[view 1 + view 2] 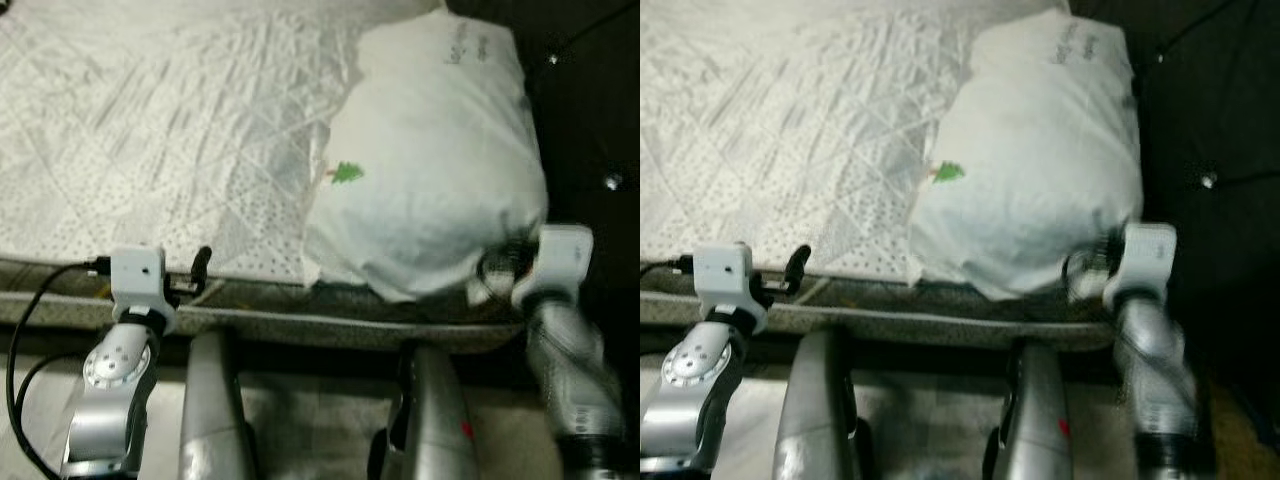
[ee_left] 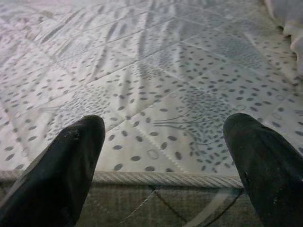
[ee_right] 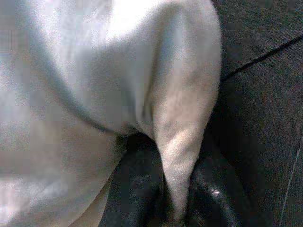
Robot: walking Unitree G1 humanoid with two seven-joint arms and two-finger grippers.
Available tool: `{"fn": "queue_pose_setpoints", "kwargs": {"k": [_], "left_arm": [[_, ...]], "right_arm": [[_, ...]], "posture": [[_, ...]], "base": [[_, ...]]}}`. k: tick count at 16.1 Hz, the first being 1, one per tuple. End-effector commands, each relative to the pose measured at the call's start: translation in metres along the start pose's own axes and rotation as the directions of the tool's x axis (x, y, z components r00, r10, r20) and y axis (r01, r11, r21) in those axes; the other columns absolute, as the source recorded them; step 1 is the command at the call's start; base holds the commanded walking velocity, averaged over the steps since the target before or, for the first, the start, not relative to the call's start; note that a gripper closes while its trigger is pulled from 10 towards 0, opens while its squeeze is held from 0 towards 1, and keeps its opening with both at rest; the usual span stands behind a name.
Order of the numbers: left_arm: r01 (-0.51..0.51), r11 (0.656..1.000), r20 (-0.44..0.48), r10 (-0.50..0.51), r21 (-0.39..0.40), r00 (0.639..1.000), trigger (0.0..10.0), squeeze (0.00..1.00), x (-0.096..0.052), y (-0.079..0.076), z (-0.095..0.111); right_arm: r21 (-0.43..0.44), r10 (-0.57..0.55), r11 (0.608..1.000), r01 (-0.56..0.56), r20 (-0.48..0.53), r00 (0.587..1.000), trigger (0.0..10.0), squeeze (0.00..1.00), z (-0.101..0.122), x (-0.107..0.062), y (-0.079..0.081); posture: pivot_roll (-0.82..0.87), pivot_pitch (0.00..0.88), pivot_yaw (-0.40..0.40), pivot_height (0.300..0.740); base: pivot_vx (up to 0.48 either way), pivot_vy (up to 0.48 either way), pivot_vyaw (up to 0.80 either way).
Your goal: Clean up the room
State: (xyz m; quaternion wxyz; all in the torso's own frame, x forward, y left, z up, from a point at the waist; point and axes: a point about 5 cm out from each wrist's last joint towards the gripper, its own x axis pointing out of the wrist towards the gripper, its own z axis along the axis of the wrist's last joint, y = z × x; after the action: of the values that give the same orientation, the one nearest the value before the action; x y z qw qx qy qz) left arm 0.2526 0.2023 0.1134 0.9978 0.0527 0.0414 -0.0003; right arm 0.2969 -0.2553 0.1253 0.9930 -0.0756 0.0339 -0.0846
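Observation:
A large white pillow (image 1: 430,160) with a small green tree mark (image 1: 347,173) lies on the right part of the quilted white mattress (image 1: 160,130), its near end overhanging the bed's front edge. My right gripper (image 3: 176,208) is at the pillow's near right corner, shut on a fold of the pillow's fabric (image 3: 177,156). My left gripper (image 2: 163,161) hovers open at the mattress's front edge, left of the pillow, with nothing between its black fingers (image 2: 71,165).
The bed's grey side panel (image 1: 330,325) runs across in front of me. Right of the pillow is a dark surface (image 1: 590,120) with seams and shiny studs. A black cable (image 1: 20,340) loops from my left wrist. The mattress's left part is bare.

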Motion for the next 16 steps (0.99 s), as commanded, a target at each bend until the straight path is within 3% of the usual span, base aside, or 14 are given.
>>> {"fn": "queue_pose_setpoints", "kwargs": {"k": [1,3,5,7,9,11,12,13,14,16], "left_arm": [[-0.002,1.0,-0.001,0.002,-0.001,1.0,10.0,0.0,0.0,0.0,-0.001],[-0.011,1.0,0.008,0.011,-0.001,1.0,10.0,0.0,0.003,0.0,0.0],[-0.025,1.0,0.016,0.024,0.002,1.0,10.0,0.0,0.006,0.002,0.002],[-0.039,0.999,0.028,0.039,0.004,0.999,10.0,0.0,0.008,0.005,0.003],[-0.057,0.998,0.041,0.057,-0.002,0.998,10.0,0.0,0.008,0.006,0.005],[-0.068,0.998,0.063,0.068,-0.004,0.996,10.0,0.0,0.007,0.005,0.009],[-0.067,0.998,0.072,0.067,-0.007,0.995,10.0,0.0,0.007,0.004,0.012],[-0.066,0.998,0.074,0.066,-0.009,0.995,10.0,0.0,0.007,0.004,0.012],[-0.064,0.998,0.074,0.064,-0.01,0.995,10.0,0.0,0.007,0.003,0.011],[-0.057,0.998,0.072,0.058,-0.012,0.996,10.0,0.0,0.009,0.001,0.009]], "right_arm": [[0.004,-0.058,0.998,0.058,0.003,0.998,0.0,0.0,0.011,0.012,-0.023],[0.002,-0.06,0.998,0.06,-0.036,0.998,0.0,0.0,0.025,0.038,-0.039],[-0.012,-0.1,0.995,0.1,-0.029,0.995,0.0,0.0,0.038,0.05,-0.054],[0.038,-0.223,0.974,0.223,-0.023,0.975,0.0,0.0,0.052,0.057,-0.078],[0.064,-0.248,0.966,0.251,-0.052,0.967,0.0,0.0,0.04,0.054,-0.08],[0.058,-0.218,0.973,0.223,-0.071,0.973,0.0,0.0,0.021,0.048,-0.069],[0.011,-0.183,0.983,0.184,-0.064,0.981,10.0,0.0,0.01,0.043,-0.055],[0.051,-0.152,0.986,0.156,-0.06,0.986,10.0,0.74,0.005,0.041,-0.044],[0.072,-0.133,0.988,0.137,-0.05,0.99,10.0,1.0,0.002,0.039,-0.036],[0.082,-0.111,0.99,0.111,-0.004,0.994,10.0,1.0,0.004,0.036,-0.025]], "posture": [[0.08,0.074,-0.042,0.487],[0.08,0.061,-0.047,0.487],[0.09,0.051,-0.052,0.487],[0.1,0.04,-0.058,0.487],[0.11,0.011,-0.07,0.487],[0.12,0.008,-0.073,0.487],[0.11,0.013,-0.083,0.487],[0.1,0.015,-0.082,0.487],[0.09,0.017,-0.083,0.487],[0.08,0.008,-0.085,0.487]], "base": [[0.0,0.0,0.0],[0.0,0.0,0.0],[0.0,0.0,0.0],[0.0,0.0,0.0],[0.0,0.0,0.0],[0.0,0.0,0.0],[0.0,0.0,0.0],[0.0,0.0,0.0],[0.0,0.0,0.0],[0.0,0.0,0.0]]}}
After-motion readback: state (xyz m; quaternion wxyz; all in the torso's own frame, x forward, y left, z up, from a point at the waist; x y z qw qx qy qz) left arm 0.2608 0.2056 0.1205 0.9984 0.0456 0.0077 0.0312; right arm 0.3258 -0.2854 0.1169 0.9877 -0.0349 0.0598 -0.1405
